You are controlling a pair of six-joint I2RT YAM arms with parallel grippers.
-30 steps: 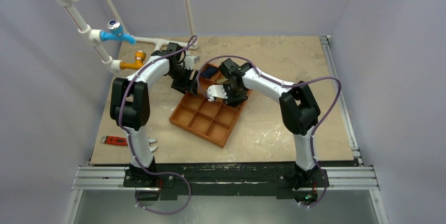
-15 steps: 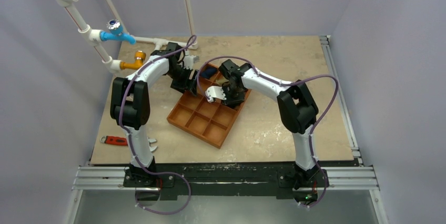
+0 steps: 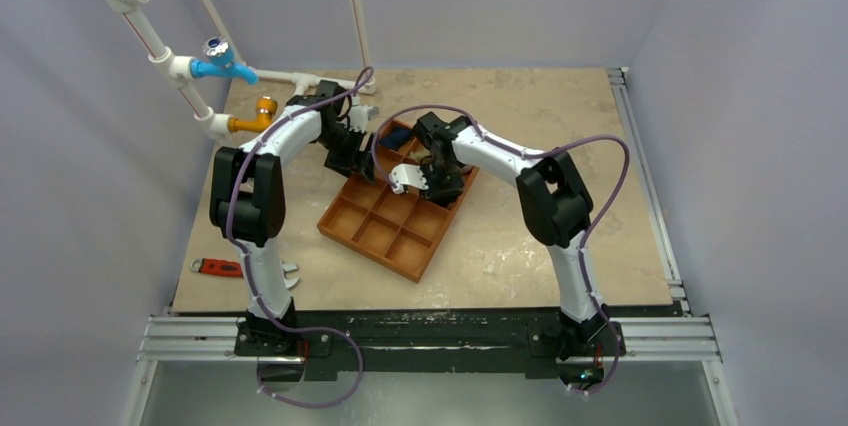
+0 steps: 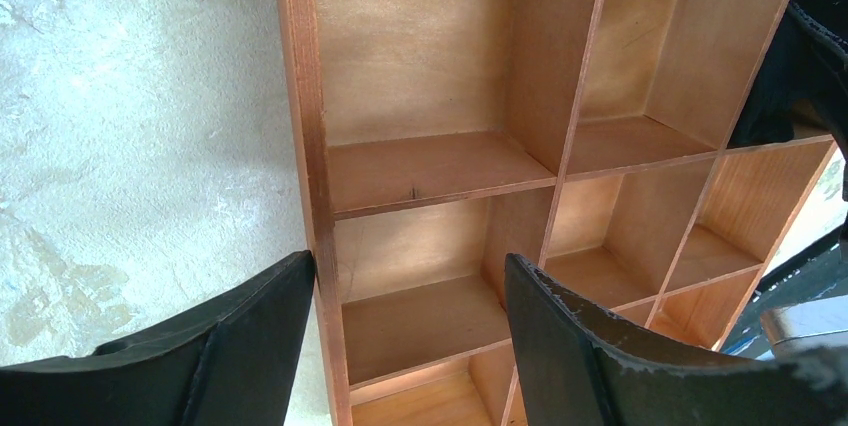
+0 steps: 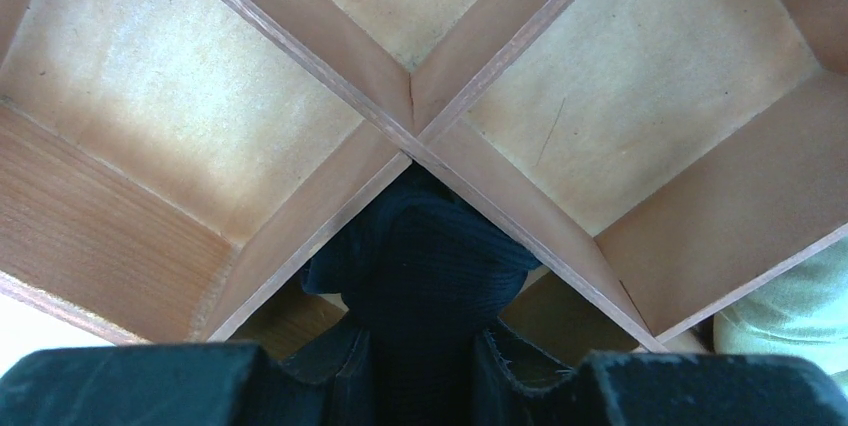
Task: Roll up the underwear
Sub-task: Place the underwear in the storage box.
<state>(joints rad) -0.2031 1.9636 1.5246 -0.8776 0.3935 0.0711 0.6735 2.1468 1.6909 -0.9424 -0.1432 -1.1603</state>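
Likely stowing rolled underwear in tray | right gripper pinches it, left gripper agape astride tray edge | you release next.

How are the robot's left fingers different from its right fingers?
The left fingers stand wide apart; the right fingers are squeezed close. The left fingers hold nothing and straddle the outer wall of the tray; the right fingers grip a dark cloth above a compartment. Both are at the same wooden tray.
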